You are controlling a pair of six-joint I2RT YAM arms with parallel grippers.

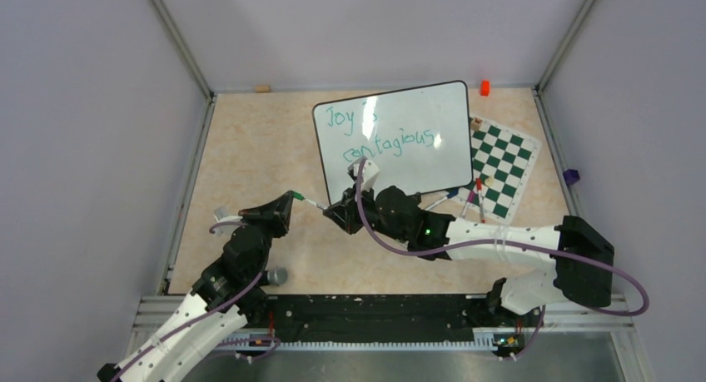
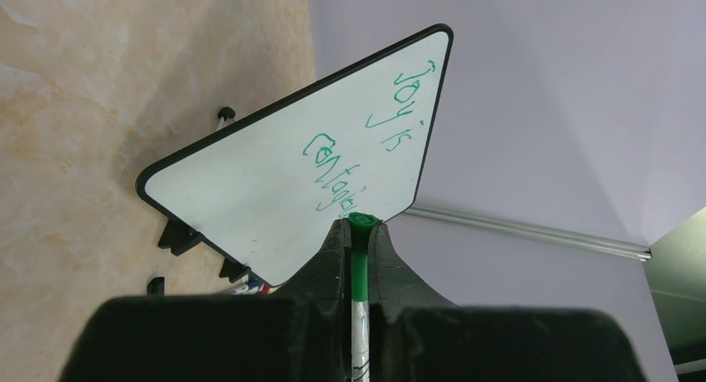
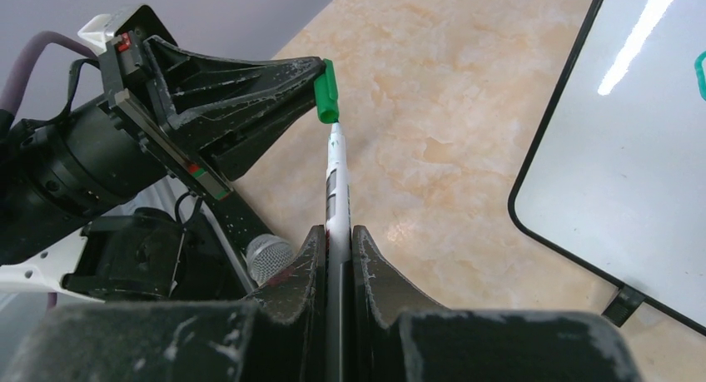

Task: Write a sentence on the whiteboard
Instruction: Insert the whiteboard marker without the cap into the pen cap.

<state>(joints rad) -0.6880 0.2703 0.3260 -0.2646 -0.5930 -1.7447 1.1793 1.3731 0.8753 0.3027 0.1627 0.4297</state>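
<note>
The whiteboard [image 1: 416,116] stands at the back middle of the table, with the sentence [image 1: 391,145] "Joy is contagious" in teal-green on two lines. The left wrist view also shows the whiteboard [image 2: 250,182] and its sentence [image 2: 337,172]. In front of the board, my two grippers meet on one white marker [image 1: 312,203]. My left gripper [image 1: 291,198] is shut on its green cap [image 2: 360,257]. My right gripper [image 3: 337,232] is shut on the white barrel [image 3: 335,182]. The cap [image 3: 326,91] sits at the barrel's end; I cannot tell whether it is seated.
A green-and-white chess mat [image 1: 499,166] lies right of the board, with a few markers [image 1: 474,199] at its near edge. An orange block [image 1: 484,87] and a wooden piece [image 1: 263,88] sit by the back wall. A grey mesh-headed object [image 1: 275,275] lies near the left arm.
</note>
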